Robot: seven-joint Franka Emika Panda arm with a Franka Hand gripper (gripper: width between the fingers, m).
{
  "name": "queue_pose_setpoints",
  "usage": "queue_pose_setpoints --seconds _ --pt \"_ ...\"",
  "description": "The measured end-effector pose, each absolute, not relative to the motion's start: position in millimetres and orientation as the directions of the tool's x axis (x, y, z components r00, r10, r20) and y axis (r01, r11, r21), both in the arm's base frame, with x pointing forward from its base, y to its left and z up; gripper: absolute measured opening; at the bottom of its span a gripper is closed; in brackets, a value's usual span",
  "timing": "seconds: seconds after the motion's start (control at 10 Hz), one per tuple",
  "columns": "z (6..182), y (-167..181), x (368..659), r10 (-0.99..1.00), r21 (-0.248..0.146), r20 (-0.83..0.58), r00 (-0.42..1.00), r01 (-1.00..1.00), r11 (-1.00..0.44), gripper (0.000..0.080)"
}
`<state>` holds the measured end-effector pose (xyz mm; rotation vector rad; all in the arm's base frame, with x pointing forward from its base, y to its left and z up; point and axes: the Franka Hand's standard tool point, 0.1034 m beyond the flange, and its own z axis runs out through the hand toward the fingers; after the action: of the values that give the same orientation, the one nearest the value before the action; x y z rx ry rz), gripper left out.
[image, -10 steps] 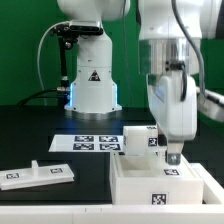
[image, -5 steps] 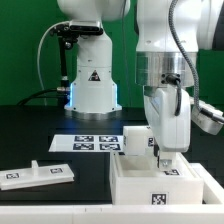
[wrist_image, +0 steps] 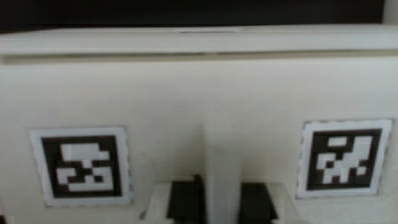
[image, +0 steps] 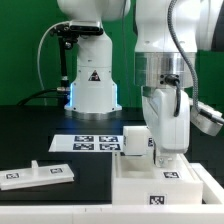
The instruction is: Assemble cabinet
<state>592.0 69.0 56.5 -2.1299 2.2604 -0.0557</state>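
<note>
A large white cabinet box point(image: 135, 178) with a tag on its front stands at the exterior view's lower right. A smaller white tagged piece point(image: 137, 141) stands just behind it. My gripper point(image: 164, 158) is lowered onto the box's upper edge. In the wrist view a white face of the box point(wrist_image: 196, 90) with two tags fills the frame. My gripper point(wrist_image: 222, 204) has its dark fingers point(wrist_image: 185, 200) pressed on either side of a thin white rib of the box. Another flat white tagged panel point(image: 35, 175) lies at the exterior view's left.
The marker board point(image: 95, 142) lies on the black table in front of the white robot base point(image: 92, 85). A black cable hangs beside the base. My arm's white body stands over the box.
My gripper shifted toward the exterior view's left and a little lower over the box a second ago. It has moved slowly in the last half second.
</note>
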Motion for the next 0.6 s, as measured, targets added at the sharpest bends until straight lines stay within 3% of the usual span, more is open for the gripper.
queue_pose_setpoints --seconds 0.6 --pt "56.6 79.9 591.5 -0.996 -0.042 0.046 -0.072 -0.997 0.07 0.0064"
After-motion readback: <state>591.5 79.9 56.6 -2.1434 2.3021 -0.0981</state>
